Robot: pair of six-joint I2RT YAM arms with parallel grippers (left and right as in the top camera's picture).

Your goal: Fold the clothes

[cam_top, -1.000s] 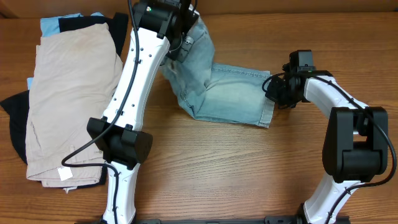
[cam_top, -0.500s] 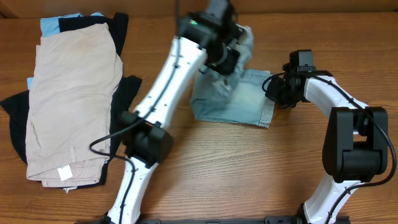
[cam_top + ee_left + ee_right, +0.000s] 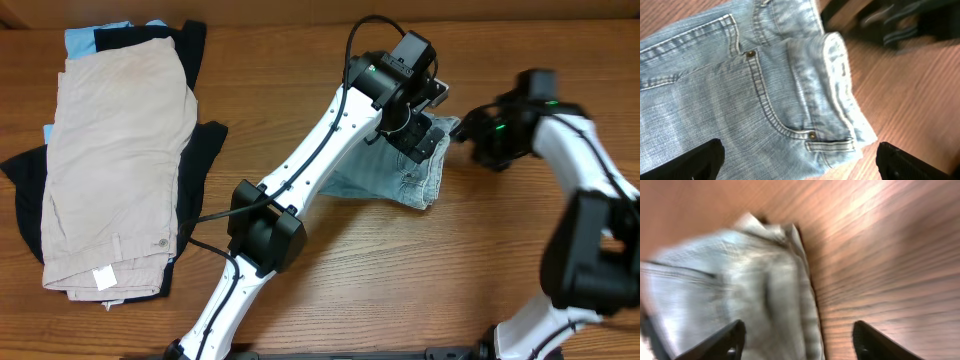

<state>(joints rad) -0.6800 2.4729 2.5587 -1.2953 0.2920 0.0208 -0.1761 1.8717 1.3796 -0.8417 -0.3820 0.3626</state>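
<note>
From overhead, the denim shorts (image 3: pixel 372 186) lie as a compact folded bundle on the table (image 3: pixel 400 290), directly beneath the left gripper (image 3: pixel 418 140). The right gripper (image 3: pixel 478 140) hovers just beside the bundle's outer edge, too blurred to show any contact. Well off to the far side of both jaws lies a stack topped by beige shorts (image 3: pixel 110 150). In the left wrist view the left fingers (image 3: pixel 705 160) stand wide apart and clamp nothing. Denim fills the space under and ahead of them, a riveted pocket seam (image 3: pixel 765 105) runs between the two fingers, and a thick doubled edge (image 3: pixel 837 75) lies ahead, toward the right-hand finger. This cloth looks soft yet fairly heavy and stiff for a garment, so it should keep a crease, drag rather than slide on the wood, and take a firm pinch without harm. That doubled edge or a corner is probably the best hold, since a pinch on the flat middle would likely lift only the top layer. In the blurred right wrist view the right fingers (image 3: pixel 725 340) are likewise spread and empty. The bundle's edge sits below and between them, with bare wood under the other finger.
</note>
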